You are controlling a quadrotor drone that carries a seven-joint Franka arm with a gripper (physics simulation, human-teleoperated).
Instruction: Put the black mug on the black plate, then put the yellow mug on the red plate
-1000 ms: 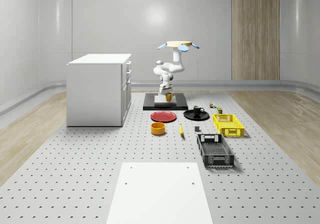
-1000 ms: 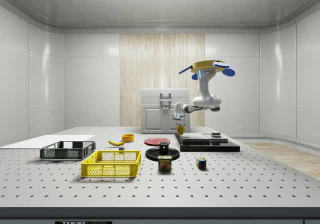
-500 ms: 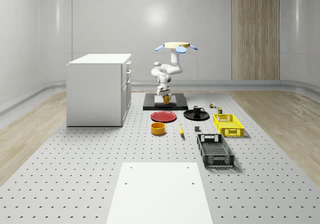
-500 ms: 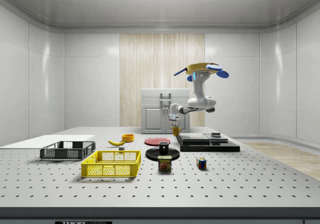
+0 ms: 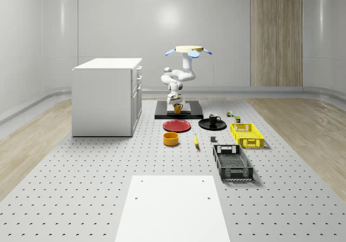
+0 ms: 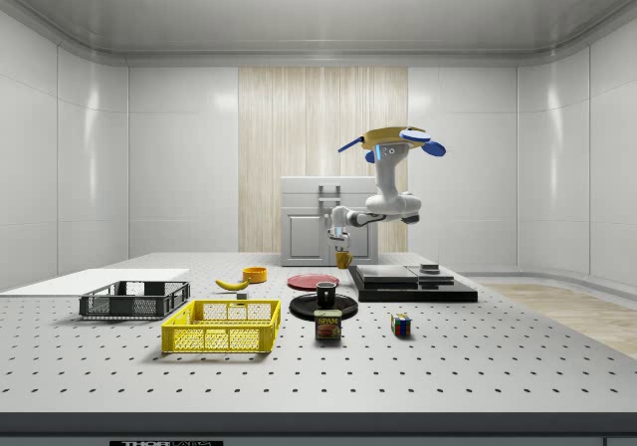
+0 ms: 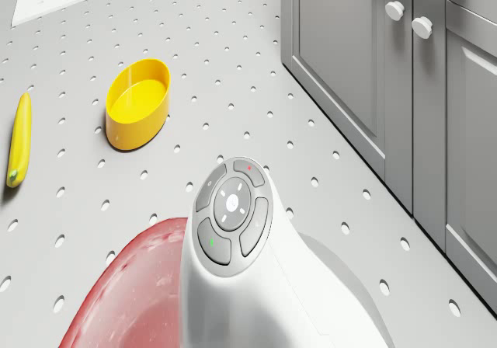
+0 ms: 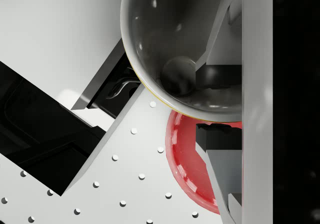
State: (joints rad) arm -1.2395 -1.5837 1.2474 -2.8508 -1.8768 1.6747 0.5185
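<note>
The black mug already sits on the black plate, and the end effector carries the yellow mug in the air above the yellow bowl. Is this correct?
Not quite. The black mug does sit on the black plate, and the end effector holds the yellow mug in the air, but not above the yellow bowl. The side view shows it at the edge of the black platform, near the red plate.

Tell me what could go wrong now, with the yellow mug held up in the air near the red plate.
The gripper grips the yellow mug by its rim; a slip could drop it onto the black platform's edge. The drone hovers tilted, so sway could land the mug off the red plate. The black mug stands nearby.
</note>
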